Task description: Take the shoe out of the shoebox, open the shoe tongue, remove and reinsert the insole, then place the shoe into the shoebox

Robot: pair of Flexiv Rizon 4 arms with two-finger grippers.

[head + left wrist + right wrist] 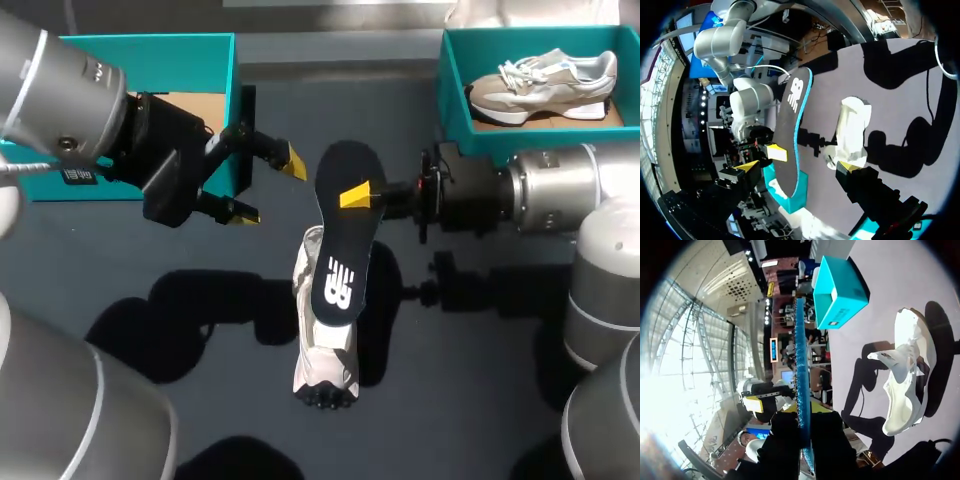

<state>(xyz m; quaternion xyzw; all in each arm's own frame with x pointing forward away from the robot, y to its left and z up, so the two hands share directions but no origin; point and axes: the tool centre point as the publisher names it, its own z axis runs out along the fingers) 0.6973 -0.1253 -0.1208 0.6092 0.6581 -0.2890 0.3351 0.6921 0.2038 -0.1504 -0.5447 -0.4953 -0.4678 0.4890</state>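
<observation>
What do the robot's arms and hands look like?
The left arm and right arm are rounded silver-grey segments with black wrist housings. The left hand and right hand are black with yellow fingertips. A thin white cable runs along the left arm.

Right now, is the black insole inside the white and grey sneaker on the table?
No, the right hand holds the black insole in the air, outside the white and grey sneaker.

Insole (345, 230) over shoe (325, 350) at table (480, 400) centre
Right gripper (362, 195) clamps insole, left gripper (268, 185) just left; shoebox (150, 60) rear left; second box (460, 110) with another shoe (545, 85) rear right
</observation>
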